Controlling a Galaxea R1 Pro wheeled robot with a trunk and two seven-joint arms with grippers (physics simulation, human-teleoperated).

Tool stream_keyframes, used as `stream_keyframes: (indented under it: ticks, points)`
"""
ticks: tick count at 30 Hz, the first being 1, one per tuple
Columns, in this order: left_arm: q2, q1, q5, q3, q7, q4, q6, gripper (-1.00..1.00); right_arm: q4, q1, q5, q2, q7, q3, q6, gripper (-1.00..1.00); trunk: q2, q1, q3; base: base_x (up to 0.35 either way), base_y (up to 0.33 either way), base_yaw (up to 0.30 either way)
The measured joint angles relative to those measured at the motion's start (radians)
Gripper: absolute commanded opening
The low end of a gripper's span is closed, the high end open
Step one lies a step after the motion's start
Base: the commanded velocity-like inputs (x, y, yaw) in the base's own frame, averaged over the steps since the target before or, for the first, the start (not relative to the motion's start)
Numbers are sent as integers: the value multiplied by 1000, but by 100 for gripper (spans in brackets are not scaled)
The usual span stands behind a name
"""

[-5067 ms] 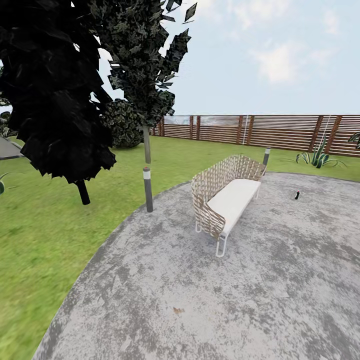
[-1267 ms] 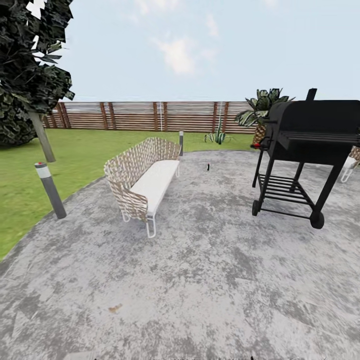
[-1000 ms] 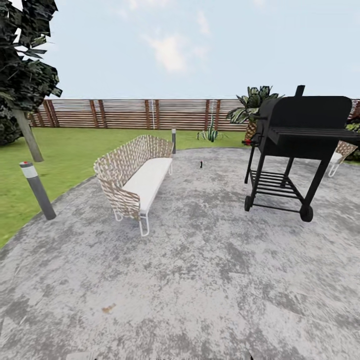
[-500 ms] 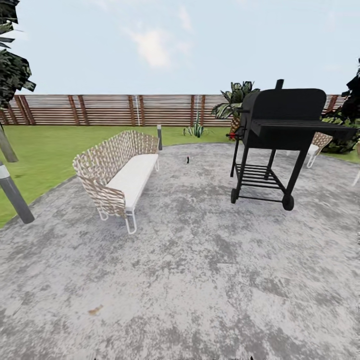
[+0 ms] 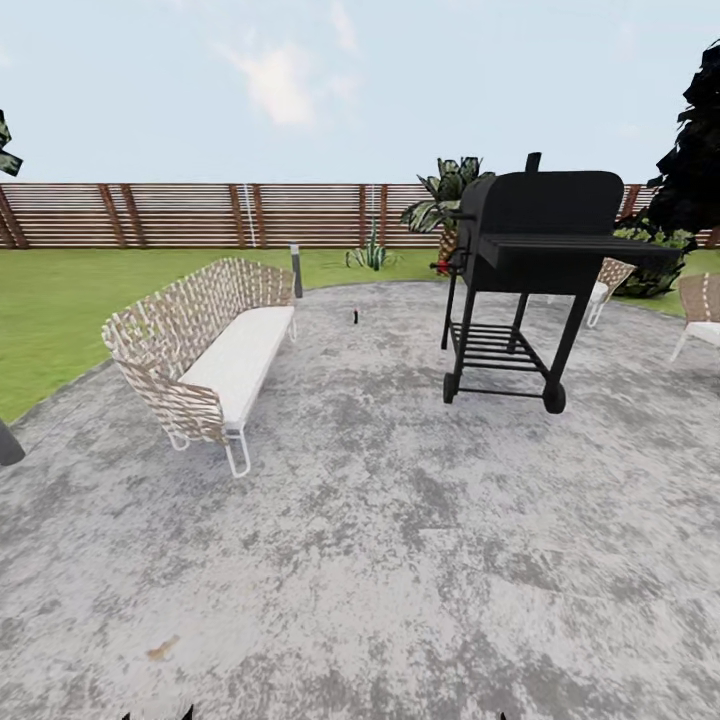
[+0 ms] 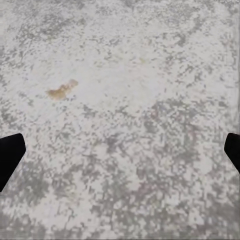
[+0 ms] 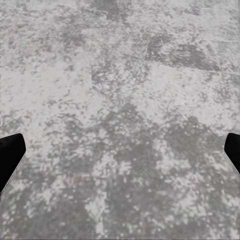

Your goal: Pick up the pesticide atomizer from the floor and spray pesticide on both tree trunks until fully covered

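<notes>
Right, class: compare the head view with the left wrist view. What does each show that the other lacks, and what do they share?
Head view alone: the pesticide atomizer standing far off between the wicker bench and the black grill, plus lawn and fence.

Left wrist view alone: the left gripper, its dark fingertips wide apart over bare paving.

Both: the mottled grey floor and an orange-brown fleck on it.

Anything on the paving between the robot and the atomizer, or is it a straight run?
Nothing visible blocks it. The pesticide atomizer stands far ahead on the floor, in the gap between the wicker bench on the left and the black grill on the right. Both sit off the direct line.
</notes>
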Motion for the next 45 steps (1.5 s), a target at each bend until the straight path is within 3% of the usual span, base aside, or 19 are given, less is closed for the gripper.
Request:
stream_keyframes:
  ticks: [21, 45]
  points:
    - [3, 0, 0, 1, 0, 1, -5, 100, -2, 0, 2, 1, 0, 1, -1, 100, 0, 0, 0, 324, -98, 0]
    - [4, 0, 0, 2, 0, 1, -5, 100, -1, 0, 3, 1, 1, 3, -2, 100, 0, 0, 0, 340, 35, 0]
